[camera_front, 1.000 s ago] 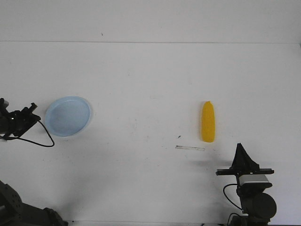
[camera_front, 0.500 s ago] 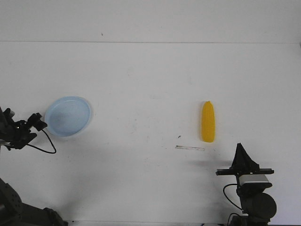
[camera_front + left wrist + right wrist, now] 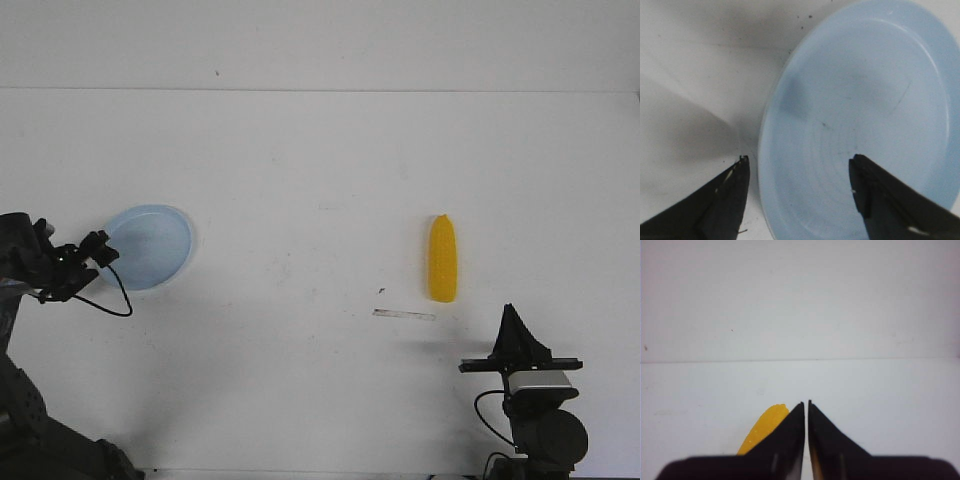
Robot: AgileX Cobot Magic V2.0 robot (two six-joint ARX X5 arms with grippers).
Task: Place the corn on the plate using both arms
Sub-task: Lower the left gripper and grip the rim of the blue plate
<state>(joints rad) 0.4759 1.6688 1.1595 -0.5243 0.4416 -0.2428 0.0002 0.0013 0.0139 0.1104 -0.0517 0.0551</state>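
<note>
The pale blue plate (image 3: 150, 245) lies on the white table at the left. My left gripper (image 3: 98, 251) is open at the plate's left rim; in the left wrist view one finger (image 3: 725, 192) is outside the rim and the other over the plate (image 3: 865, 100). The yellow corn (image 3: 442, 258) lies at the right, pointing away from me, its tapered end far. My right gripper (image 3: 517, 325) is shut and empty, near the front edge, in front and right of the corn. The right wrist view shows the corn (image 3: 762, 432) partly hidden by the shut gripper (image 3: 806, 403).
A thin pale strip (image 3: 404, 315) and a small dark speck (image 3: 380, 291) lie on the table just in front of the corn. The table's far edge meets the white wall (image 3: 320, 45) at the back.
My left gripper has moved right, from beside the plate to its left rim. The plate, the corn and the right arm have not moved.
</note>
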